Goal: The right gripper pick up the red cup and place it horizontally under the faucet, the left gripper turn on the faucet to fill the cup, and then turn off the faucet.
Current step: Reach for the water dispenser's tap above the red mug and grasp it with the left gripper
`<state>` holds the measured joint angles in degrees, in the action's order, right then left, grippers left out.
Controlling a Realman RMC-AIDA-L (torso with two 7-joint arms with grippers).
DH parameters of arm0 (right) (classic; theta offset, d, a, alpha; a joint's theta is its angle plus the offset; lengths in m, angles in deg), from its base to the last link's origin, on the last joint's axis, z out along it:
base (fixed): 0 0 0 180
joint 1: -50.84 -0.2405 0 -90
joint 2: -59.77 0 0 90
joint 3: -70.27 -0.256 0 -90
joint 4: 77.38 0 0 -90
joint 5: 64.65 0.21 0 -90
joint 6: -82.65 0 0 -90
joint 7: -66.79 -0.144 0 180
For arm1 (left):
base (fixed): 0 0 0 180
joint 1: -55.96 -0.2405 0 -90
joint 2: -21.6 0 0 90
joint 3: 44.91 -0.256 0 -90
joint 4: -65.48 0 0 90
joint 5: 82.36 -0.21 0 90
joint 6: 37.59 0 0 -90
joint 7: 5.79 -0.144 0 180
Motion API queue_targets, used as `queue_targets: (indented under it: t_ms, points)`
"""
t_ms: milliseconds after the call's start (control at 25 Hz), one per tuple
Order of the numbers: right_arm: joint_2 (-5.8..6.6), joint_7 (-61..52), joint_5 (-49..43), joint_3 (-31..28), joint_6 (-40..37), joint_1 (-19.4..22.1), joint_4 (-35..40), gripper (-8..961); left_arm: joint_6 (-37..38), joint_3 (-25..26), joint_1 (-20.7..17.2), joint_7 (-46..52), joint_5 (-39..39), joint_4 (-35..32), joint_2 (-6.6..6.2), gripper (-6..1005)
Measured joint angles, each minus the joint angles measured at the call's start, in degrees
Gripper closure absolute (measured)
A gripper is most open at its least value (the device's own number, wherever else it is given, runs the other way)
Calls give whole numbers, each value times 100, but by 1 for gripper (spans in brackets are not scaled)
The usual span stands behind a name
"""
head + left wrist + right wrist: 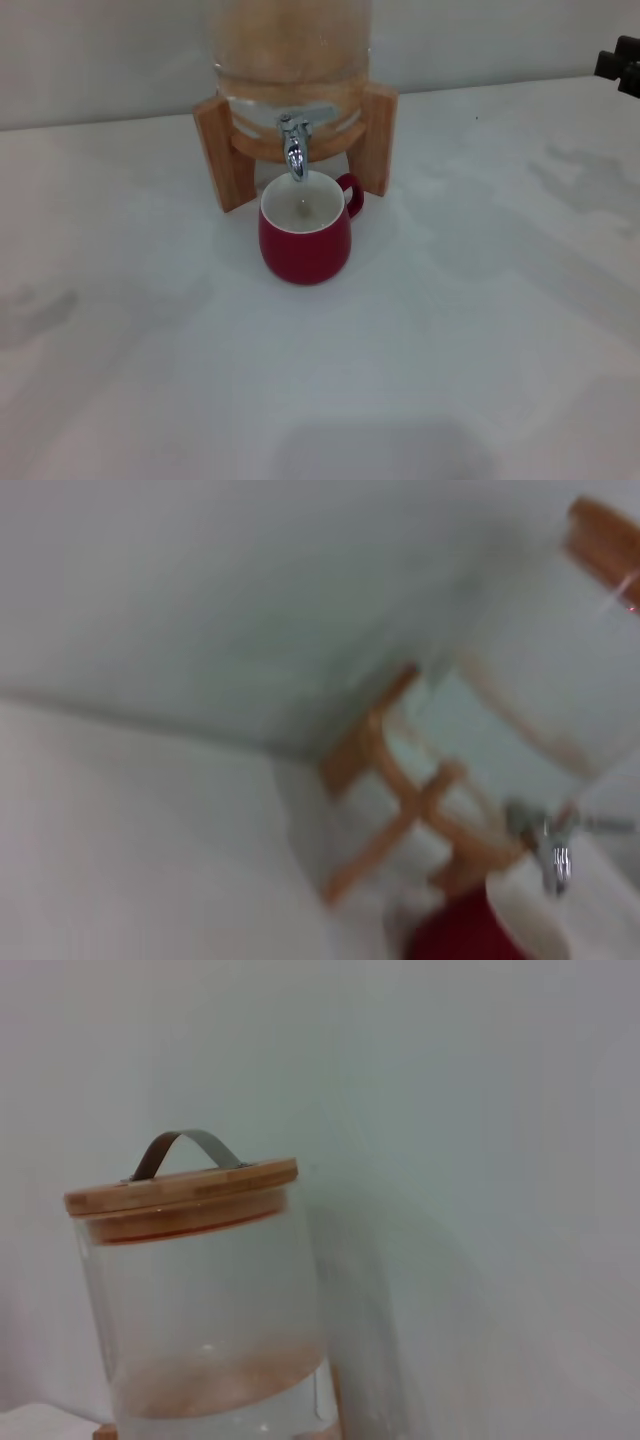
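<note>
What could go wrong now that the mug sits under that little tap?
The red cup stands upright on the table, right under the faucet, so a late shut-off could overflow it. The right gripper sits far off at the table's edge; the left gripper is out of sight, and reaching in could nudge the cup or the wooden stand.
</note>
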<state>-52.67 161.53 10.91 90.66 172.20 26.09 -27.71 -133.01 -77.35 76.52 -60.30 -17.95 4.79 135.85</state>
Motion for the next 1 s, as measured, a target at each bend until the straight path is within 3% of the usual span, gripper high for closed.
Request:
queue_targets:
  t_ms: [200, 480, 800, 1000]
  points:
    - [-10, 78, 5, 18, 0, -15, -14, 564, -596, -219, 549, 893, -1159, -1072, 18, 200]
    - [-88, 222, 5, 17, 0, 0, -45, 563, -700, -1715, 1274, 1739, -2588, -2218, -17, 200]
    - [-149, 318, -9, 15, -33, 12, -69, 563, -340, -3083, 1946, 1753, -4143, -2919, 425, 200]
    - [-193, 327, -20, 18, -98, 17, -71, 564, 431, -4465, 1807, 1743, -4413, -3410, 466, 200]
